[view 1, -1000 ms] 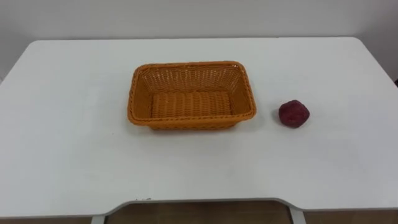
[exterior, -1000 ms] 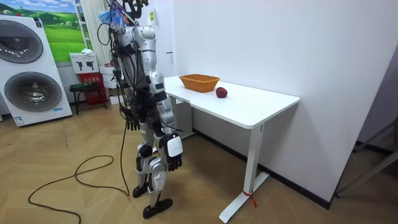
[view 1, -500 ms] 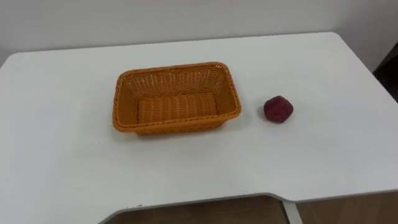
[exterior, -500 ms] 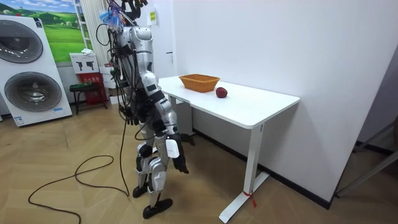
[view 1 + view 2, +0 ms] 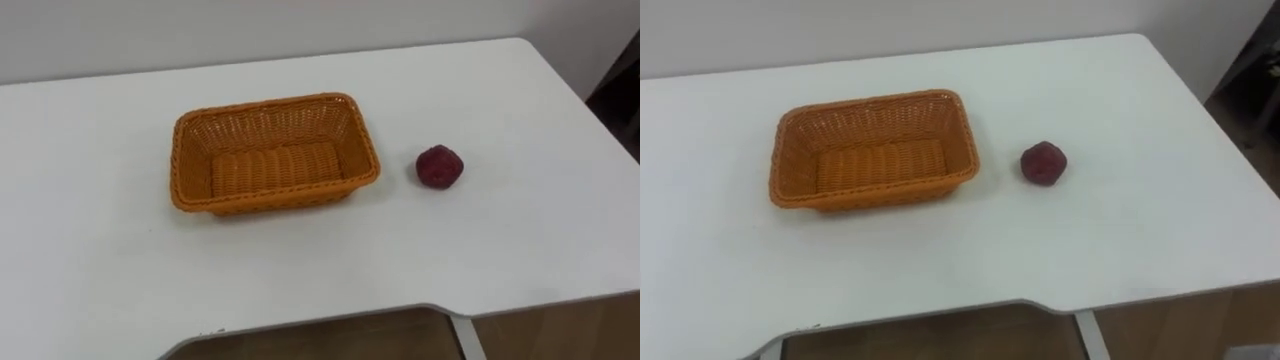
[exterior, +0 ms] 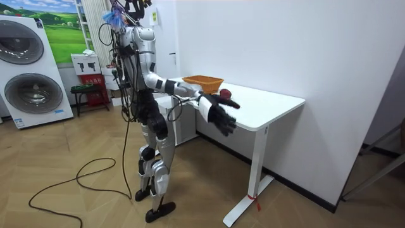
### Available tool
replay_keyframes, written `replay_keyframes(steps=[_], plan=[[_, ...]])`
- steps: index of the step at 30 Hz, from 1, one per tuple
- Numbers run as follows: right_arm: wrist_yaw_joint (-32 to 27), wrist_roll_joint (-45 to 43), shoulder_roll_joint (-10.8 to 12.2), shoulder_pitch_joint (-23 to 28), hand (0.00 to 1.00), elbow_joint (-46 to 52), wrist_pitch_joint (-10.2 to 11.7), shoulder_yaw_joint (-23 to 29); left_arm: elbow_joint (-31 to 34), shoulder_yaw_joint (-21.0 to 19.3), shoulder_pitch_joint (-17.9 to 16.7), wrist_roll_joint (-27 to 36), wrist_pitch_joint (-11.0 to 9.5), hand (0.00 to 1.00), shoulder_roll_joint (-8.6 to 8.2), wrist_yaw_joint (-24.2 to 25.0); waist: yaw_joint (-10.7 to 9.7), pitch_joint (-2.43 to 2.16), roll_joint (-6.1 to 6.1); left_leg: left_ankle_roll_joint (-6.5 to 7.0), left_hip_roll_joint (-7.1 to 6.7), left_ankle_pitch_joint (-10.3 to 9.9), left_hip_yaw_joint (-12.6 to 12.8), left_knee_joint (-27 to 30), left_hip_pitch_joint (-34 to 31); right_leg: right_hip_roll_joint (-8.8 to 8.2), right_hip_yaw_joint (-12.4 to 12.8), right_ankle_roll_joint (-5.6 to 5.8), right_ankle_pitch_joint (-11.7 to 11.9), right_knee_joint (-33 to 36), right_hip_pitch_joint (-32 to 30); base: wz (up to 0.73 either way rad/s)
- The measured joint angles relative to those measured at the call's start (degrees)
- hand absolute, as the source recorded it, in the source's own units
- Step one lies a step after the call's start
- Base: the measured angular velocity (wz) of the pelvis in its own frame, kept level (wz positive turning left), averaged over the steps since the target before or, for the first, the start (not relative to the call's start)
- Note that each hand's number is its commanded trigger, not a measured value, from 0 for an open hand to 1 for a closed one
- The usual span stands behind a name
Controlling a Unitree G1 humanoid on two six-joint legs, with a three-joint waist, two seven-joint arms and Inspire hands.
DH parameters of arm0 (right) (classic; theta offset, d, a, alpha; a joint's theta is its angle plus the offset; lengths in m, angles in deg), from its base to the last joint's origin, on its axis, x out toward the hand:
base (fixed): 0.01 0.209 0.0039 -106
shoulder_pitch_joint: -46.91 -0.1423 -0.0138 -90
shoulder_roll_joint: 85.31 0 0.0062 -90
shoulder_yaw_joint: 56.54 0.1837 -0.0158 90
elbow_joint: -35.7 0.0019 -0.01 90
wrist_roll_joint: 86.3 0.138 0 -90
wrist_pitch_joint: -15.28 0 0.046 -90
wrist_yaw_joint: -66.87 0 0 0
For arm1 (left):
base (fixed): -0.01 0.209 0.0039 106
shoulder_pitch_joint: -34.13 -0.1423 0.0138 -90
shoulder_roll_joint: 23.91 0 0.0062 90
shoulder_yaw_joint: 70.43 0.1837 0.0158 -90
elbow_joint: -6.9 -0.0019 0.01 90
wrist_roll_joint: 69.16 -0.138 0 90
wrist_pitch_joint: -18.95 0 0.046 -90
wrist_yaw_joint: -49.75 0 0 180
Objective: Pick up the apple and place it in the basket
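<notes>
A dark red apple lies on the white table, just to the right of an orange wicker basket with nothing in it. In the room view I stand at the table's long front edge. My right arm is stretched forward and my right hand is open with fingers spread, in the air before the table's edge and apart from the apple. My left hand hangs low at my side, half hidden by my body.
The table stands against a white wall, and its right edge drops to the floor. Behind me in the room view are a washing machine and a small stool. Bare tabletop surrounds the basket.
My right arm has swung up from hanging at my side to reaching forward at table height. The eye view has shifted; apple and basket have stayed where they were.
</notes>
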Motion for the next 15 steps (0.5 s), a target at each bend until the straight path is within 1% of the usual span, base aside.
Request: replay_keyframes(steps=[2, 3, 4, 6, 7, 9, 10, 11, 13, 15], plan=[[-1.1, -6.9, -0.1, 0.1, 0.0, 5.4, 0.1, -2.9, 0.0, 1.9, -0.6, 0.5, 0.0, 0.0, -0.2, 0.0, 0.1, -0.07, 0.12, -0.03, 0.0, 0.1, -0.1, -0.1, -0.6, 0.01, -0.1, -0.06, 0.1, 0.0, -0.4, 0.0], [-1.5, -10.0, -0.1, 0.1, 0.0, 7.4, 0.1, -4.0, 0.0, 2.8, -0.4, 0.5, 0.0, 0.0, -0.22, 0.0, 0.4, -0.1, 0.09, -0.05, 0.01, 0.1, -0.2, -0.2, -0.5, 0.01, -0.1, -0.06, 0.1, 0.0, -0.4, 0.0], [-1.7, -11.7, -0.2, 0.0, 0.0, 8.2, 0.1, -4.5, 0.0, 3.1, -0.5, 0.5, 0.0, 0.0, -0.22, 0.1, 0.5, -0.13, 0.07, -0.05, 0.03, 0.1, -0.2, -0.2, -0.5, 0.03, -0.1, -0.07, 0.1, 0.0, -0.4, 0.0], [-1.3, -17.4, -0.2, 0.3, 0.0, 11.3, 0.2, -6.8, 0.1, 3.5, -0.4, 0.4, -0.2, 0.0, -0.35, 0.2, 1.4, -0.22, 0.1, -0.07, 0.07, 0.2, -0.1, 0.0, -0.3, 0.09, 0.0, -0.1, 0.1, 0.0, -0.4, 0.0], [-1.0, -18.2, -0.2, 0.3, 0.0, 12.0, 0.4, -7.7, 0.2, 3.6, -0.4, 0.4, -0.3, 0.0, -0.35, 0.2, 1.5, -0.18, 0.06, -0.07, 0.07, 0.2, -0.1, 0.0, -0.3, 0.09, 0.0, -0.1, 0.1, 0.0, -0.4, -0.03], [0.7, -20.5, -0.2, 0.4, 0.0, 13.2, 0.6, -10.5, 0.2, 4.4, -0.3, 0.3, -0.3, 0.0, -0.25, 0.2, 2.1, -0.16, 0.14, -0.07, 0.06, 0.2, -0.1, 0.0, 0.0, 0.09, 0.1, -0.1, 0.1, 0.0, -0.4, -0.02], [2.4, -21.5, -0.2, 0.7, 0.0, 13.8, 0.7, -12.4, 0.2, 5.2, -0.3, 0.2, -0.5, 0.0, -0.21, 0.3, 2.2, -0.17, 0.19, -0.07, 0.05, 0.2, 0.0, 0.0, 0.1, 0.07, 0.0, -0.1, 0.1, -0.1, -0.3, 0.0], [4.4, -22.3, -0.3, 0.9, 0.0, 14.0, 0.7, -13.8, 0.2, 5.4, -0.2, 0.3, -1.0, 0.0, -0.21, 0.8, 2.5, -0.15, 0.18, -0.07, 0.05, 0.2, 0.0, -0.1, 0.2, 0.05, 0.0, -0.1, 0.1, -0.1, -0.3, 0.0], [7.5, -22.3, -0.3, 0.9, 0.0, 14.1, 0.7, -16.2, 0.2, 5.5, -0.2, 0.3, -1.5, 0.0, -0.13, 1.6, 3.3, -0.01, 0.17, -0.07, 0.06, 0.2, -0.1, -0.1, 0.2, 0.06, 0.0, -0.1, 0.1, -0.1, -0.3, 0.0], [11.4, -22.5, -0.3, 0.9, 0.0, 14.2, 0.7, -18.9, 0.2, 5.8, -0.2, 0.3, -1.5, 0.0, -0.15, 2.2, 3.7, 0.1, 0.46, -0.07, 0.06, 0.2, -0.2, 0.0, 0.1, 0.04, -0.1, -0.1, 0.1, -0.1, -0.3, 0.0]])
